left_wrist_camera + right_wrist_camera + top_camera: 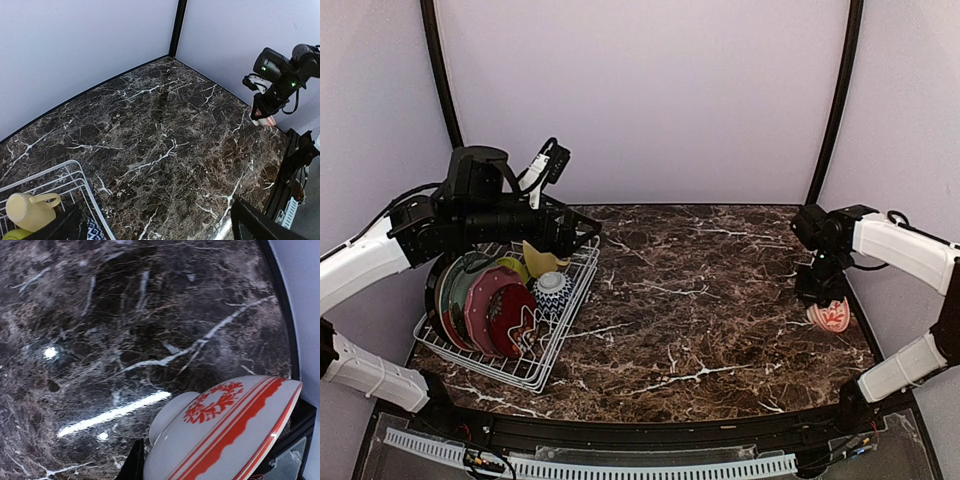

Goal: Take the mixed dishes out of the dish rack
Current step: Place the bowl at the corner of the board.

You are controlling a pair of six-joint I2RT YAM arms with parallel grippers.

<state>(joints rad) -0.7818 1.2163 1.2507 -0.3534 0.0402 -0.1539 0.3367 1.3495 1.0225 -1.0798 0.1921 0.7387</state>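
**One bowl out of the rack, the other dishes in it**

The right gripper (823, 298) is clenched on one red-white bowl (830, 317). It holds the bowl tilted, with its foot turned to the wrist camera. This bowl is well apart from the rack (480, 365), across the table (700, 300) near the opposite edge. It hangs low there, and I cannot tell if it touches the marble.

The left gripper (575, 235) is released, its jaws wide apart and holding nothing. It hovers over the back corner of the rack, just above one pale yellow mug (542, 258).

Inside the rack I count:
- One mug, lying at the back with its handle to the side.
- Two bowls. The lime-green bowl (515, 265) is just beside the mug, and the blue-white bowl (552, 292) is in front of the mug, near the rack's right side.
- At least three plates on edge in the tines, close together in the left part. There is a pale green plate (442, 295), then a teal plate (463, 285), then dark red plates (500, 312) in front. They overlap, so the exact number is not sure.

The left arm (480, 215) lies across the back of the rack, above the tops of the plates. At the back corners of the table, two black poles (438, 70) rise along the pale walls.
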